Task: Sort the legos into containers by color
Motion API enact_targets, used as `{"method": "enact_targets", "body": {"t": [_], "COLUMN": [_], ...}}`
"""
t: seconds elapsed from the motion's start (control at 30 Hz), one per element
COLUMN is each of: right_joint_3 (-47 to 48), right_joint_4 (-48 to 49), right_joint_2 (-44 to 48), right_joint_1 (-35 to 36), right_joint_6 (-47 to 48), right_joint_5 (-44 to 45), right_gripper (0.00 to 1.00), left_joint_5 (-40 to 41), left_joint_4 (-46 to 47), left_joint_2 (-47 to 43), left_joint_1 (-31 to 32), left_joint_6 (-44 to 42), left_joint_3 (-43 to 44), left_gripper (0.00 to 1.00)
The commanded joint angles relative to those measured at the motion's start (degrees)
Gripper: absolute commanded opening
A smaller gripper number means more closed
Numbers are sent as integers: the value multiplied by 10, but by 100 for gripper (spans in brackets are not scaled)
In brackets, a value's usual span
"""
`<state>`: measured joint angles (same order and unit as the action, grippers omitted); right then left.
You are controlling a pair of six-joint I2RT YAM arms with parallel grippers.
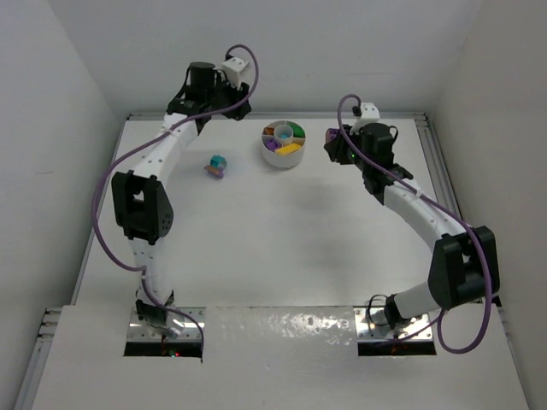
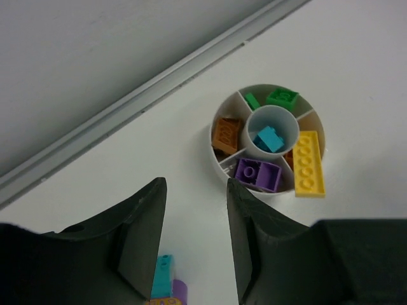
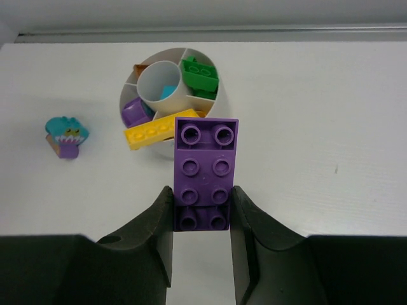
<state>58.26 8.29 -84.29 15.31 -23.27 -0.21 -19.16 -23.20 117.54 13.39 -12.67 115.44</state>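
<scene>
The round white dish (image 1: 266, 155) stands at the back middle of the table. Its centre well holds a teal lego (image 2: 269, 139). The ring sections hold green legos (image 2: 282, 97), an orange one (image 2: 226, 133) and a purple one (image 2: 258, 175). A long yellow lego (image 2: 309, 164) lies across the rim. My right gripper (image 3: 201, 194) is shut on a long purple lego (image 3: 205, 162), held above the table to the right of the dish (image 3: 122, 101). My left gripper (image 2: 196, 184) hangs open and empty, left of the dish.
A small stack of teal, purple and orange pieces (image 1: 217, 165) stands on the table left of the dish; it also shows under my left fingers (image 2: 143, 248). A metal rail (image 2: 159, 82) runs along the table's back edge, with white walls around.
</scene>
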Motion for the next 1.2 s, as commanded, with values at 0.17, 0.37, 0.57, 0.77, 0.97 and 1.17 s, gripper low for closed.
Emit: {"method": "enact_targets", "body": {"t": [0.17, 0.37, 0.57, 0.77, 0.97, 1.17], "right_joint_3": [-78, -123, -138, -127, -113, -123], "right_joint_4": [95, 88, 96, 76, 18, 22], "right_joint_2": [55, 90, 91, 88, 82, 90], "right_joint_1": [-1, 0, 19, 67, 81, 85], "right_joint_6": [125, 177, 211, 297, 344, 346], "right_joint_5": [-151, -218, -270, -297, -291, -290], "right_gripper": [0, 0, 0, 0, 0, 0], "left_joint_5": [-259, -390, -372, -417, -421, -416], "left_joint_4": [31, -95, -163, -253, -341, -312], "left_joint_2": [-85, -94, -107, -113, -114, -110], "left_joint_1": [-13, -11, 23, 44, 44, 44], "left_joint_6": [-153, -285, -364, -450, -529, -496], "left_joint_3": [-96, -93, -97, -94, -95, -97], "left_gripper": [47, 58, 60, 71, 72, 72]}}
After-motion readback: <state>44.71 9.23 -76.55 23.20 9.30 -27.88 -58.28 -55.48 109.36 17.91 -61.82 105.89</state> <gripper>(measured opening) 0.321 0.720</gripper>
